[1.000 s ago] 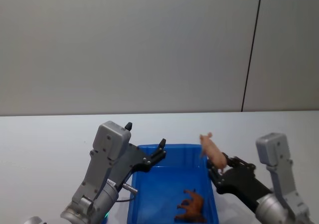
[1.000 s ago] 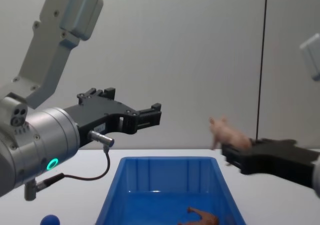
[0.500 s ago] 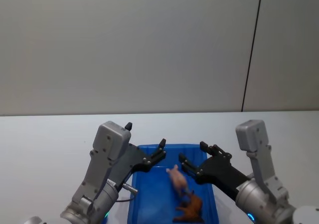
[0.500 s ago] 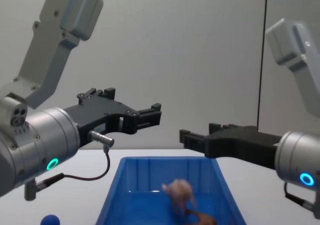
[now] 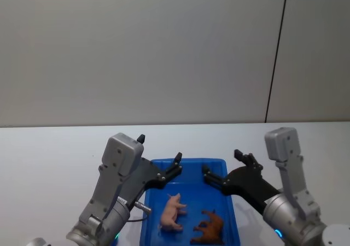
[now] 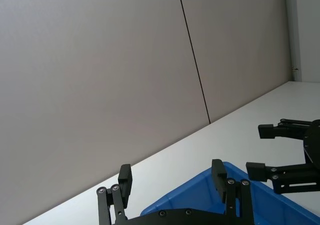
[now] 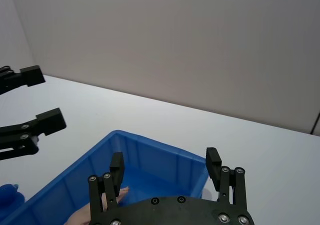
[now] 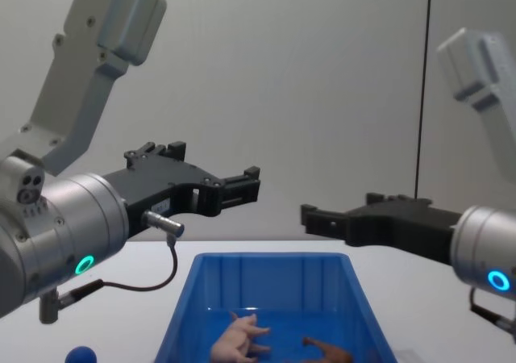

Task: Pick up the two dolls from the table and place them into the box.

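While both dolls lie inside the blue plastic bin [image 8: 270,276], neither gripper holds anything. The pink pig [image 5: 172,213] lies on its side on the bin floor. The brown four-legged animal [image 5: 210,227] is just beside it, on the robot's right. The left gripper [image 6: 171,172] hovers above the bin's far left corner, fingers spread apart and empty. The right gripper [image 7: 165,159] hovers above the bin's far right part, fingers likewise spread and empty. A small blue rounded toy [image 8: 81,354] rests on the white table [image 5: 49,158], left of the bin.
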`<state>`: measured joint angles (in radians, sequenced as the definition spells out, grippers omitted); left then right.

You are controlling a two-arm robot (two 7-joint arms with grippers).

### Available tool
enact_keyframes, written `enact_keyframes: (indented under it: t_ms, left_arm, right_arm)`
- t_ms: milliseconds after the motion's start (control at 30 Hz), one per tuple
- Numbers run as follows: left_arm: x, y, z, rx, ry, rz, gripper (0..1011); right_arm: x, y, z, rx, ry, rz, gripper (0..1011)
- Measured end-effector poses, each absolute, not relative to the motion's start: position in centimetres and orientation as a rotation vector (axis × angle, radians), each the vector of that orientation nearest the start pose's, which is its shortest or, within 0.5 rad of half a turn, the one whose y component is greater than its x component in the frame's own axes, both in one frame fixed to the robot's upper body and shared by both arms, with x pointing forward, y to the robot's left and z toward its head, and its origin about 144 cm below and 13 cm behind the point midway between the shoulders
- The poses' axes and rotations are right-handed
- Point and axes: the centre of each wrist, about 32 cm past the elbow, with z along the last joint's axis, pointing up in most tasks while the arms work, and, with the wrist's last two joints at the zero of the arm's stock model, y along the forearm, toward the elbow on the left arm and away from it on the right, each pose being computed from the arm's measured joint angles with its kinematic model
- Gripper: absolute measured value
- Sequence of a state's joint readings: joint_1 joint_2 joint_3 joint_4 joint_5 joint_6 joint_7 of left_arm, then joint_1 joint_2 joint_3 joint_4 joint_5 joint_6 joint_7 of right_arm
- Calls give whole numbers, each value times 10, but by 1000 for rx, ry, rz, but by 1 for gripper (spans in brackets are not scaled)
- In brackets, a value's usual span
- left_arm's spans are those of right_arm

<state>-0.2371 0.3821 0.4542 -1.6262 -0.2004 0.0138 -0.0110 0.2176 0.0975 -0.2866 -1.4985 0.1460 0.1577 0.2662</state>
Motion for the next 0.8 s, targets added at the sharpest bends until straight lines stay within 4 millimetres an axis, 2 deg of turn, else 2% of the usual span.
enact_keyframes:
  t_ms: [800]
  left_arm:
    - [492, 198, 1204, 61, -268, 1124, 1001]
  right_arm:
    - [481, -201, 1181, -47, 22, -1239, 1001]
